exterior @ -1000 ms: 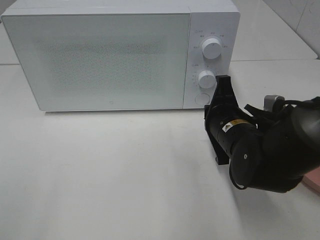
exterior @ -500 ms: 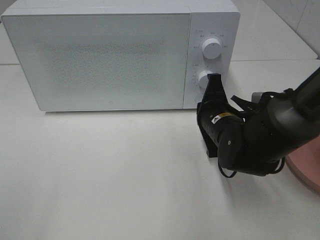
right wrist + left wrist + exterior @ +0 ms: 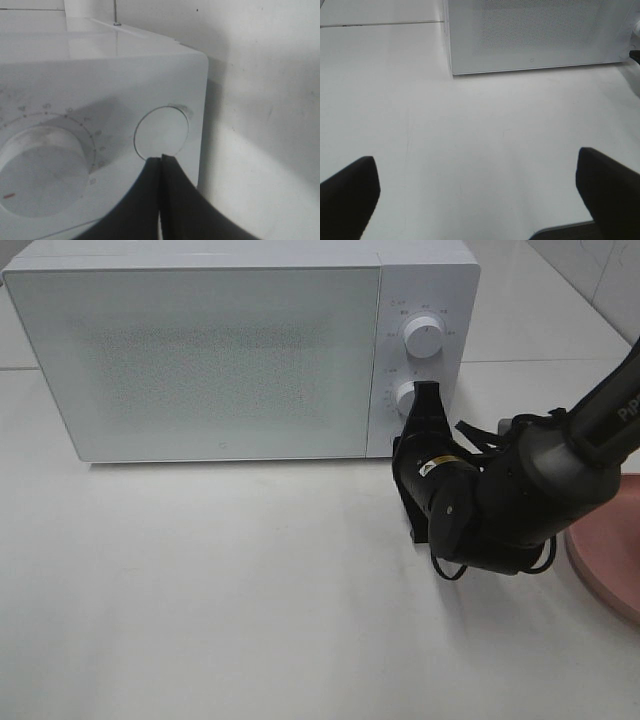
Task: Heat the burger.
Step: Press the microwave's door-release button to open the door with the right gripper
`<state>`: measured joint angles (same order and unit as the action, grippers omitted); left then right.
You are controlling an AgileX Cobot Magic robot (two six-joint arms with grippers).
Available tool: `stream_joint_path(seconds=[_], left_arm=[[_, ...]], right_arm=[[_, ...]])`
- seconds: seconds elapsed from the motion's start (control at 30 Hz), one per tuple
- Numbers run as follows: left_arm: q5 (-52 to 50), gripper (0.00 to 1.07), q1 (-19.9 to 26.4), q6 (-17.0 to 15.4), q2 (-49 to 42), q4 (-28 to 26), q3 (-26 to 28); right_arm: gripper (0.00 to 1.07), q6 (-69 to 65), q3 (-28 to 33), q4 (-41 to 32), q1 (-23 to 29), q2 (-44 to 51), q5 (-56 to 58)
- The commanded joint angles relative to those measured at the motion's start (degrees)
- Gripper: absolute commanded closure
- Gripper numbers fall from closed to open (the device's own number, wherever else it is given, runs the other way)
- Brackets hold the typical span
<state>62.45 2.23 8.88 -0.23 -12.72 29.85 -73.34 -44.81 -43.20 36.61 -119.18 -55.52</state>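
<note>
The pink plate (image 3: 612, 565) runs off the right edge; dial markings on the microwave (image 3: 200, 360) are too small to read.

The microwave (image 3: 200, 360) stands along the table's (image 3: 200, 590) back edge, from the left corner past the middle. On its right side an upper knob (image 3: 424, 337) sits above a lower knob (image 3: 409, 395), with a button (image 3: 162, 131) beneath. The right gripper (image 3: 428, 400) is before them, tips at the button's rim. A plate (image 3: 605, 560) lies at the table's right edge. The left gripper (image 3: 479, 177) hangs over the table before the microwave.
</note>
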Motion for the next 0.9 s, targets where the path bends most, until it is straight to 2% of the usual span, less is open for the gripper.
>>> stream_joint_path(seconds=[0.03,0.57,0.9], left_arm=[[-0.9,0.07,0.2,-0.1,-1.0,-0.5,-0.2],[-0.9,0.07,0.2,-0.1,-1.0,-0.5,-0.2],[-0.9,0.07,0.2,-0.1,-1.0,-0.5,-0.2]], right_arm=[[1.07,0.5,-0.4,1.2,-1.0,-0.1,0.1],[1.07,-0.8,-3.3,2.3,-1.3,-2.6,1.3],[1.07,-0.8,-4.1,3.2,-3.3,-3.1,0.7]])
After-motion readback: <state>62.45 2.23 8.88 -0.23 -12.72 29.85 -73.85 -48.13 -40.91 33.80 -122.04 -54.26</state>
